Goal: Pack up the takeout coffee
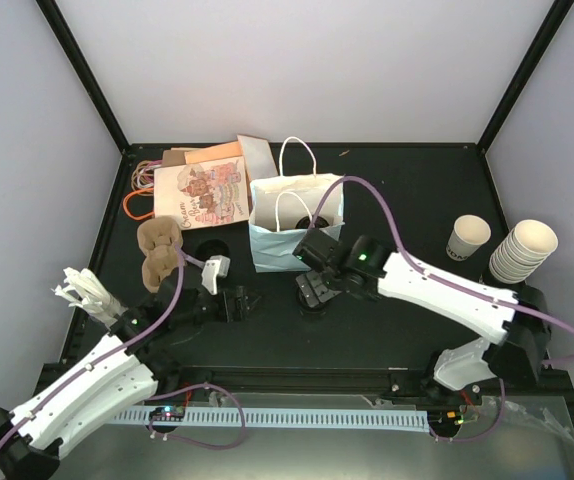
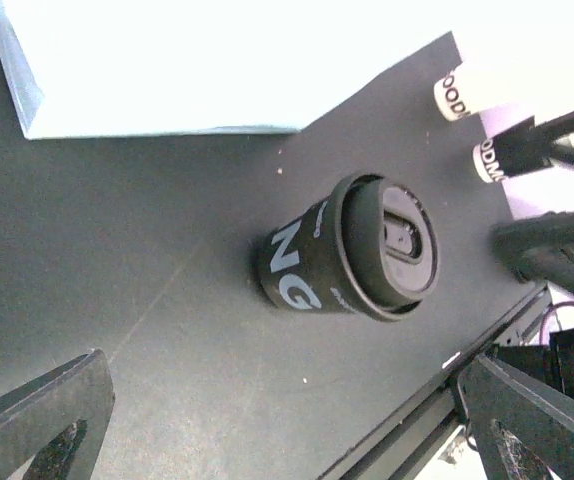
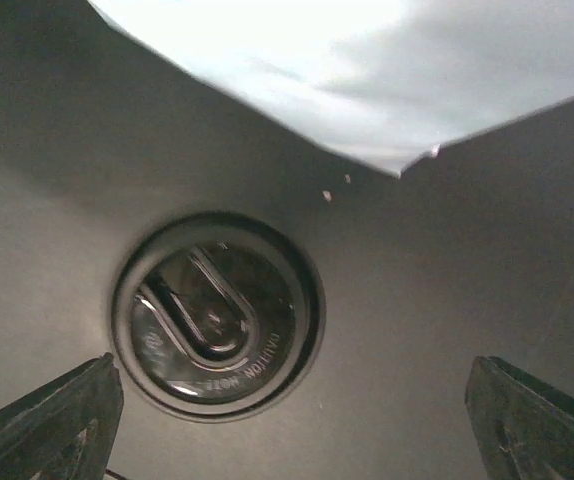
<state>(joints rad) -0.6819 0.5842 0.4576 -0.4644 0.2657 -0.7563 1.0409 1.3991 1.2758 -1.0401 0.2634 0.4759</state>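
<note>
My left fingers (image 1: pixel 235 300) are spread wide and grip nothing. My right fingers (image 1: pixel 314 291) are spread just as wide, and they too hold nothing.

Just ahead of the left pair, in line with the gap between the tips but touching neither, the coffee (image 2: pixel 352 250) stands on the dark tabletop (image 2: pixel 117 260). Its dark side carries big pale letters, of which I can read only "NG". The smaller writing near the lid is too fine to make out.

Under the right pair the black lid (image 3: pixel 217 315) sits between the tips. It is nearer the tip on the left of that view and clear of both. Raised lettering on it seems to say "CAUTION HOT".

Beyond the coffee, past both pairs, stands a pale blue bag (image 2: pixel 167 70). Farthest from the left fingers, two cups (image 2: pixel 457 95) show "OOD" and "OODM".
</note>
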